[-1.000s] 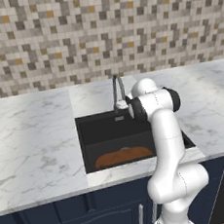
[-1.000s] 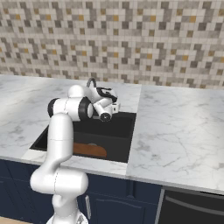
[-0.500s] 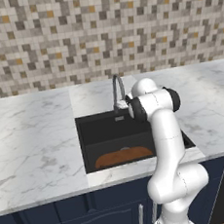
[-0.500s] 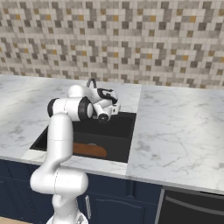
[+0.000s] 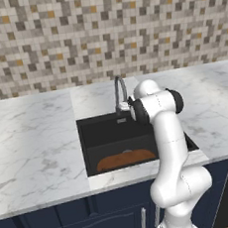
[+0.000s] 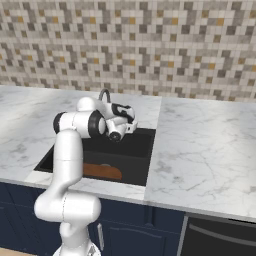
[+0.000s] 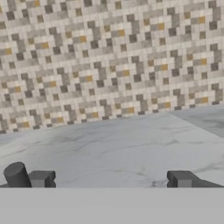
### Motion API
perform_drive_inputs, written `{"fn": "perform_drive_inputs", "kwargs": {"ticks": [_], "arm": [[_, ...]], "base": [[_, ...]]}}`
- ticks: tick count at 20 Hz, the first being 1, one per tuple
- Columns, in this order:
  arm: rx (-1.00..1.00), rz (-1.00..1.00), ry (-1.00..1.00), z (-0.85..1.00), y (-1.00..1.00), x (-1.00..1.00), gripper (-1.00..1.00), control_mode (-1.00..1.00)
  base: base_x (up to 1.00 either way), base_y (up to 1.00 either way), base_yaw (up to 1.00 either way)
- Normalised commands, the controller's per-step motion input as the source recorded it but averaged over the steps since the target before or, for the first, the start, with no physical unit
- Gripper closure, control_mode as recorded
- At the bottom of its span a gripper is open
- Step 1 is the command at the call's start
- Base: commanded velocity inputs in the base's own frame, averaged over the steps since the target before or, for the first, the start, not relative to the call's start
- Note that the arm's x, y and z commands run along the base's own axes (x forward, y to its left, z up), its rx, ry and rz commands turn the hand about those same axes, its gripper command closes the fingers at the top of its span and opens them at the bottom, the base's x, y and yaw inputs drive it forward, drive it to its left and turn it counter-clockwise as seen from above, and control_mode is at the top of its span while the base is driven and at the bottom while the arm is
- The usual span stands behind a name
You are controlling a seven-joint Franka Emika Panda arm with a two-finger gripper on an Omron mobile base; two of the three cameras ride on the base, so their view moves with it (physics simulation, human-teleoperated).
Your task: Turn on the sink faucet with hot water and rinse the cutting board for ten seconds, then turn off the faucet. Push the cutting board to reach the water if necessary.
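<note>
The dark-grey gooseneck sink faucet (image 5: 119, 88) (image 6: 104, 93) stands at the back rim of the black sink (image 5: 106, 136) (image 6: 137, 150). An orange-brown cutting board (image 5: 126, 159) (image 6: 102, 171) lies on the basin floor by the front wall. My gripper (image 5: 122, 107) (image 6: 131, 119) (image 7: 110, 179) hovers at the faucet's base and points toward the tiled wall. It is open, fingertips (image 7: 42, 178) wide apart, nothing between them. A dark-grey round stub (image 7: 16, 174) stands just outside the left fingertip. No water stream is in view.
White marble counter (image 5: 34, 144) (image 6: 200, 150) stretches on both sides of the sink, and a mosaic tile wall (image 7: 109, 57) rises behind it. Dark blue cabinet fronts (image 5: 73, 225) run below. My white arm (image 5: 166, 145) rises over the sink's right half.
</note>
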Motion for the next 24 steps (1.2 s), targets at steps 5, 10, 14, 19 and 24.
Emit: {"fn": "perform_drive_inputs", "kwargs": {"ticks": [5,10,14,19,24], "arm": [[0.0,0.03,0.0,-0.07,-0.78,-0.47,-1.0,-1.0],[0.0,0.03,0.0,-0.06,-0.87,-0.38,-1.0,-1.0],[-0.02,0.03,0.0,-0.03,-0.82,-0.32,-1.0,-1.0],[-0.07,0.0,0.0,0.0,-0.61,-0.36,-1.0,-1.0],[-0.07,0.0,0.0,0.0,-0.69,-0.33,-1.0,-1.0]], "base": [[0.0,0.0,0.0],[0.0,0.0,0.0],[0.0,0.0,0.0],[0.0,0.0,0.0],[0.0,0.0,0.0]]}}
